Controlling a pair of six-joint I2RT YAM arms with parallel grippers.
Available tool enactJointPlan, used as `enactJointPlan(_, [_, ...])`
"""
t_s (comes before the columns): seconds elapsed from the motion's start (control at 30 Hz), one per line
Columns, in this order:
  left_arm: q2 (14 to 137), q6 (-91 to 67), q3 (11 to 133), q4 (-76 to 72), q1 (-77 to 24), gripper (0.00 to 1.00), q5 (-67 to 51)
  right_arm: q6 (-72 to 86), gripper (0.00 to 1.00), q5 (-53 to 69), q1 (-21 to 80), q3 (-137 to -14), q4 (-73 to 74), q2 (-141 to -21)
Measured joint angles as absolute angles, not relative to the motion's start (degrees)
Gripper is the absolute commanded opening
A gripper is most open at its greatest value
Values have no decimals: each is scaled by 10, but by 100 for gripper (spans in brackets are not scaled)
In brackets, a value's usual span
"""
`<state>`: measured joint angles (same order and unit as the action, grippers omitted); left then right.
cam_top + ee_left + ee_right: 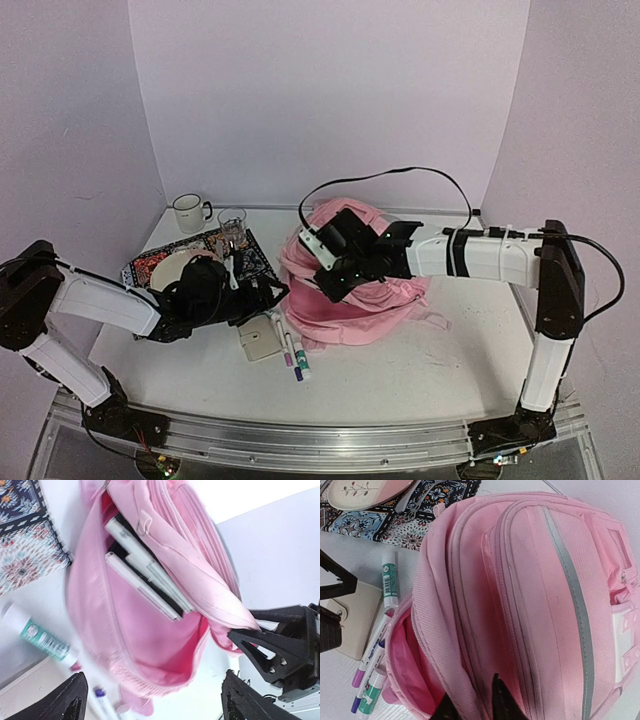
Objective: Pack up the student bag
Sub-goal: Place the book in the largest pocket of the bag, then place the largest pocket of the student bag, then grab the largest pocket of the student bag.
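The student bag (372,302) is a pink backpack lying in the middle of the table. Its main compartment gapes toward the left arm. In the left wrist view the student bag (150,645) holds several books in that compartment. My left gripper (262,293) hovers just left of the compartment mouth, wide open and empty (155,702). My right gripper (325,275) rests on the bag's top left. Its fingers (472,705) stand slightly apart, straddling a fold of the bag (535,580) beside the compartment rim.
Loose markers (293,352) and a glue stick (389,580) lie on the table just left of the bag, next to a beige case (260,340). A patterned mat (150,266) with a plate, a mug (188,212) and a glass (232,220) sit at the back left.
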<state>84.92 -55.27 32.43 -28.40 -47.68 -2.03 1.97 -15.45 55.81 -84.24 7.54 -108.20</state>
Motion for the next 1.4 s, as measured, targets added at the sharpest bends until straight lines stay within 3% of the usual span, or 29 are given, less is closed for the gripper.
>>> enactJointPlan(0.23, [848, -541, 321, -252, -476, 100, -38, 27, 56, -126, 556, -773, 63, -1066])
enactJointPlan(0.33, [848, -538, 325, -242, -469, 99, -52, 27, 60, -96, 545, -724, 70, -1019])
enactJointPlan(0.5, [848, -536, 340, -225, -448, 99, -83, 30, 59, -65, 497, -656, 65, -916])
enactJointPlan(0.7, [883, -535, 385, -225, -440, 96, -128, 48, 52, -37, 346, -572, 53, -848])
enactJointPlan(0.93, [930, -535, 414, -223, -438, 90, -167, 63, 45, -20, 261, -525, 45, -863])
enactJointPlan(1.4, [971, -540, 431, -209, -437, 76, -197, 20, 45, 44, 212, -530, 6, -993])
